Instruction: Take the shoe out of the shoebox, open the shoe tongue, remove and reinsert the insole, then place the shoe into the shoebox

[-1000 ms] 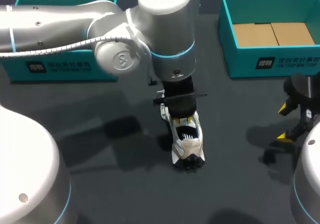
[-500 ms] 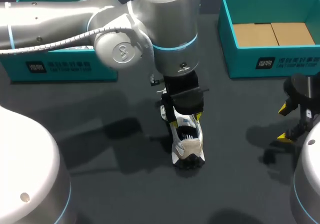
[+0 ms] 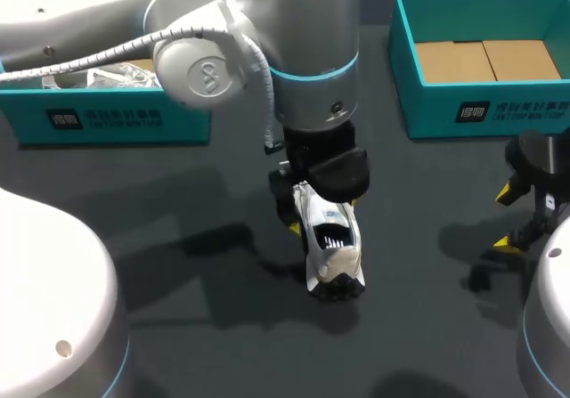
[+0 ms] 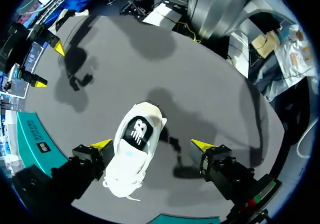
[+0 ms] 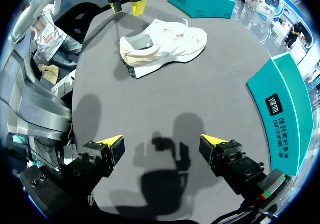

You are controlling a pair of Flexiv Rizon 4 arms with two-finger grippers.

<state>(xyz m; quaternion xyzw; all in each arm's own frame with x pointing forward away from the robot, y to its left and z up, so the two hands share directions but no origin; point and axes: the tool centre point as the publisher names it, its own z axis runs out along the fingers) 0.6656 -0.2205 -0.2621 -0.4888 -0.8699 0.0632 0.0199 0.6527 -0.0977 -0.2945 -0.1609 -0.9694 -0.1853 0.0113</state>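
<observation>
Left gripper [image 4: 151,145], jaws spread wide, hangs over the shoe [image 4: 134,151] off-centre. Closing now would meet only air above it. Right gripper [image 5: 161,141] gapes, empty.

Even, fairly bright light falls from overhead. On the dark table [image 3: 178,345], soft overlapping shadows spread left of the white shoe [image 3: 334,247], cast by the left arm [image 3: 303,51], whose silver housing carries a mild sheen. Another shadow lies beneath the right gripper [image 5: 161,140].

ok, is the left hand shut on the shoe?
No, the left hand is open: its yellow tips stand wide apart, and only one is near the shoe.
</observation>
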